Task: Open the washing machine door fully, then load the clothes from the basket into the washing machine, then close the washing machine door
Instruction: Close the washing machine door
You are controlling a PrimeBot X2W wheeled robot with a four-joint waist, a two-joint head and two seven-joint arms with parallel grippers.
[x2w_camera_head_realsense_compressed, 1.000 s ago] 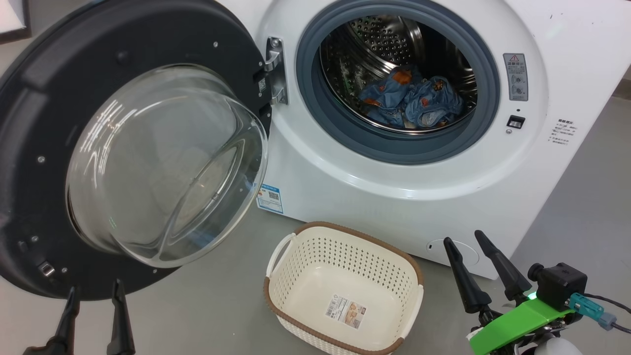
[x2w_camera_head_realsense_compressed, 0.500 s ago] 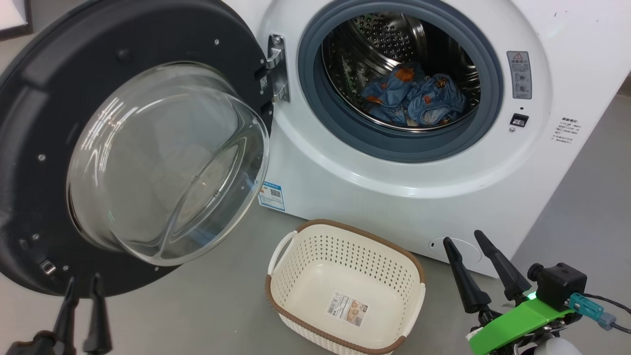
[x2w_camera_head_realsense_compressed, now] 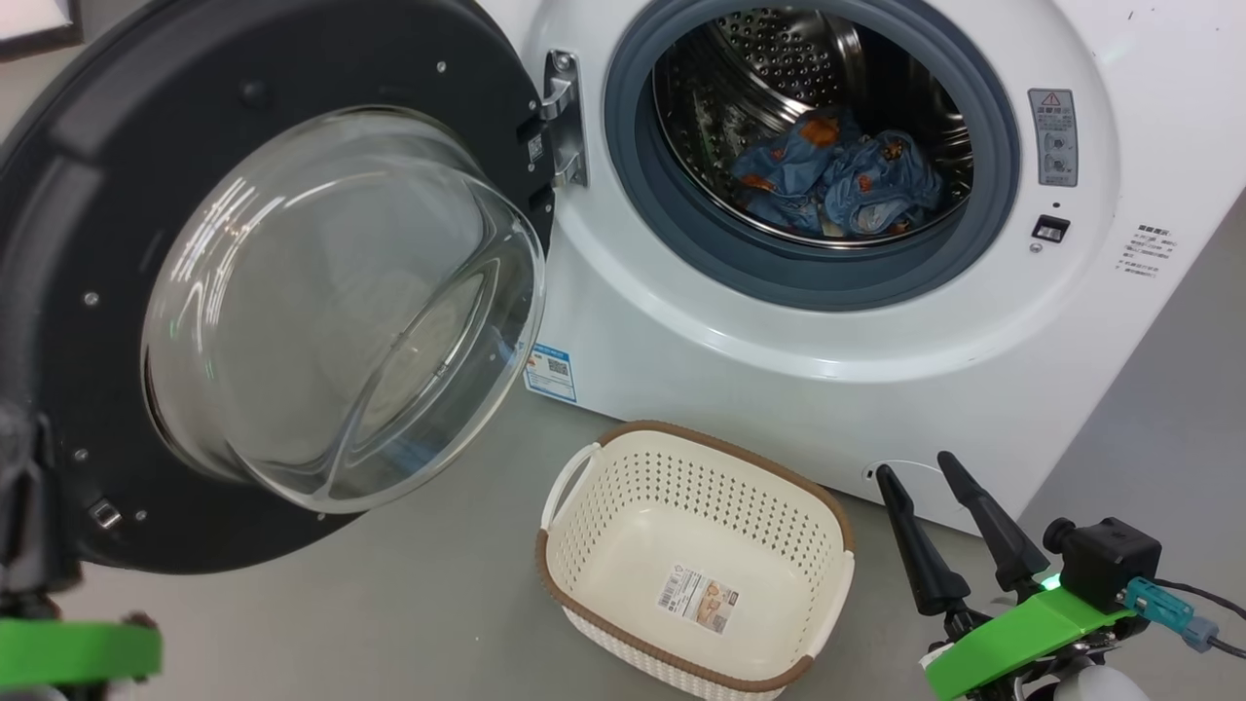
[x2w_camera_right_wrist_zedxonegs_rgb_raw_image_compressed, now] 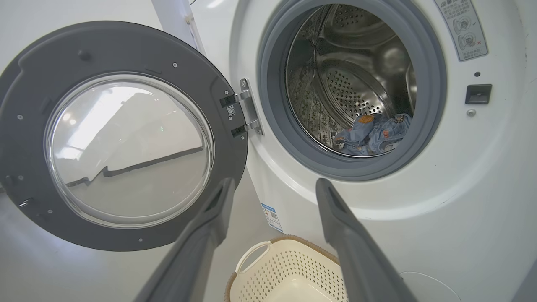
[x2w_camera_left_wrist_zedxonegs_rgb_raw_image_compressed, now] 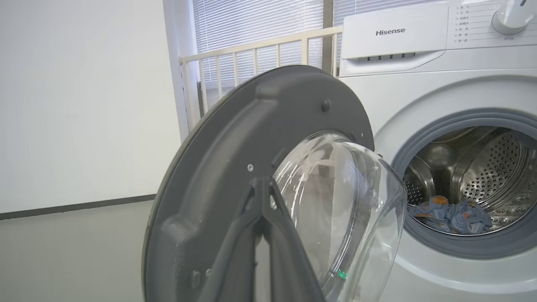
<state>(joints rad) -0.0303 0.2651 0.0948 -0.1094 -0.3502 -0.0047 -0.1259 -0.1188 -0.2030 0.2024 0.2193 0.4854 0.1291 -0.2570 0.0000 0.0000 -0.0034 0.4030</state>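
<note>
The washing machine [x2w_camera_head_realsense_compressed: 779, 389] stands with its door [x2w_camera_head_realsense_compressed: 243, 58] swung wide to the left, glass bowl facing me. The clothes [x2w_camera_head_realsense_compressed: 837, 180], a blue bundle with orange figures, lie inside the steel drum, also seen as the clothes [x2w_camera_left_wrist_zedxonegs_rgb_raw_image_compressed: 451, 212] and the clothes [x2w_camera_right_wrist_zedxonegs_rgb_raw_image_compressed: 373, 134]. The basket [x2w_camera_head_realsense_compressed: 681, 487] sits on the floor before the machine with nothing but its label inside. My left gripper [x2w_camera_left_wrist_zedxonegs_rgb_raw_image_compressed: 261, 184] is shut on nothing, its tips in front of the door's [x2w_camera_left_wrist_zedxonegs_rgb_raw_image_compressed: 235, 138] dark inner face. My right gripper [x2w_camera_head_realsense_compressed: 915, 467] is open and holds nothing, low right beside the basket, and its fingers [x2w_camera_right_wrist_zedxonegs_rgb_raw_image_compressed: 222, 197] point at the machine's front.
Grey floor [x2w_camera_head_realsense_compressed: 438, 604] lies between the door and the basket. A white wall [x2w_camera_left_wrist_zedxonegs_rgb_raw_image_compressed: 84, 105] and a pale railing [x2w_camera_left_wrist_zedxonegs_rgb_raw_image_compressed: 251, 46] before a blinded window stand left of the machine. My left arm's green bracket [x2w_camera_head_realsense_compressed: 68, 650] is at the lower left corner.
My left gripper's fingers have closed together, and that arm has shifted left and up at the view's lower left. The head view has drifted slightly. The right gripper holds still.
</note>
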